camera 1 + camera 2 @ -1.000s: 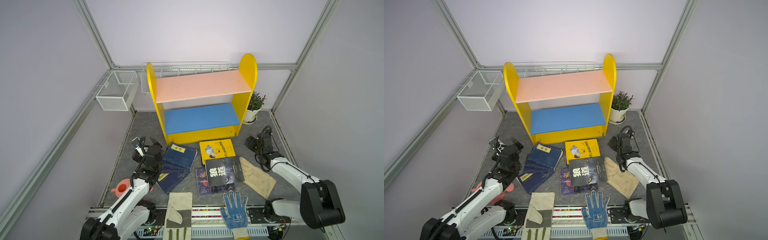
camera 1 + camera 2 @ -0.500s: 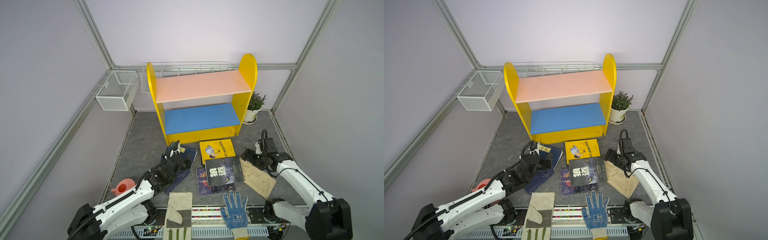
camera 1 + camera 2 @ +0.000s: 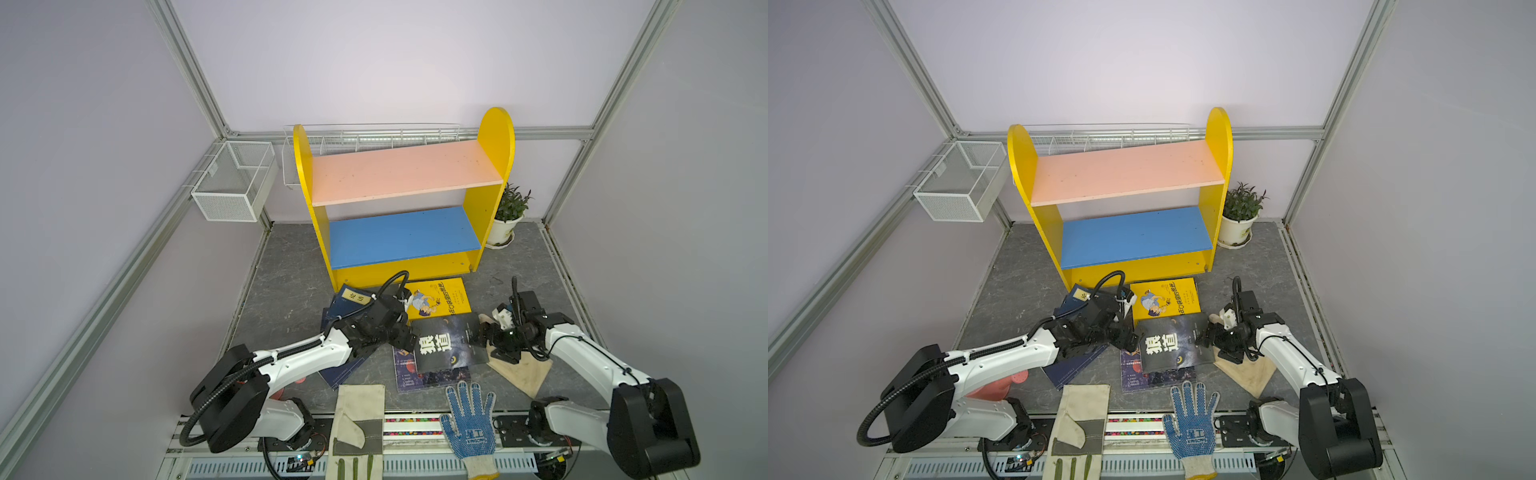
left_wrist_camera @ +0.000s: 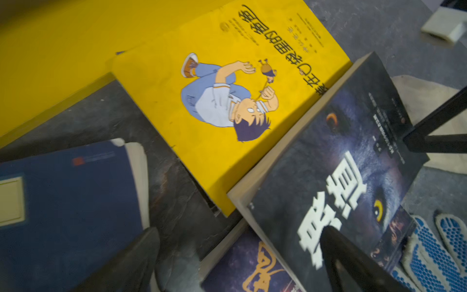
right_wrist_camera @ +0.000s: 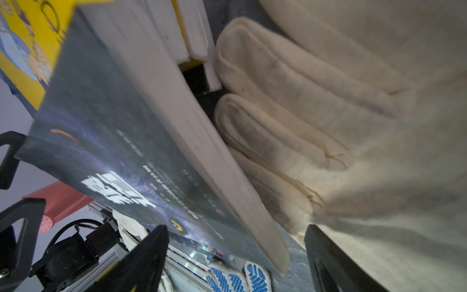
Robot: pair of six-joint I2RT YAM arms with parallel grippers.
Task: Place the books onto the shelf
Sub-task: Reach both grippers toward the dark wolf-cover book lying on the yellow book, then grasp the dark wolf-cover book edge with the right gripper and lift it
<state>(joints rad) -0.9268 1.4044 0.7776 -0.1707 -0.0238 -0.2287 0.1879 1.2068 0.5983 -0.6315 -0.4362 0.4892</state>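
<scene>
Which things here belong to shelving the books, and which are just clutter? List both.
For the job: shelf, black book, yellow book, navy books, purple book.
Lying about: cream glove, blue-dotted glove, canvas glove, potted plant, wire basket, pink watering can.

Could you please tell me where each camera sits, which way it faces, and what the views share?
Top views: high in front, looking down and back at the shelf, the books, the left arm and right arm, whole.
Left wrist: low on the left arm, facing the yellow book and black book; open left gripper shows.
Right wrist: near the floor, facing the black book's page edge and beige glove; open right gripper shows.
Shared: both wrist views see the black book, from opposite sides.
</scene>
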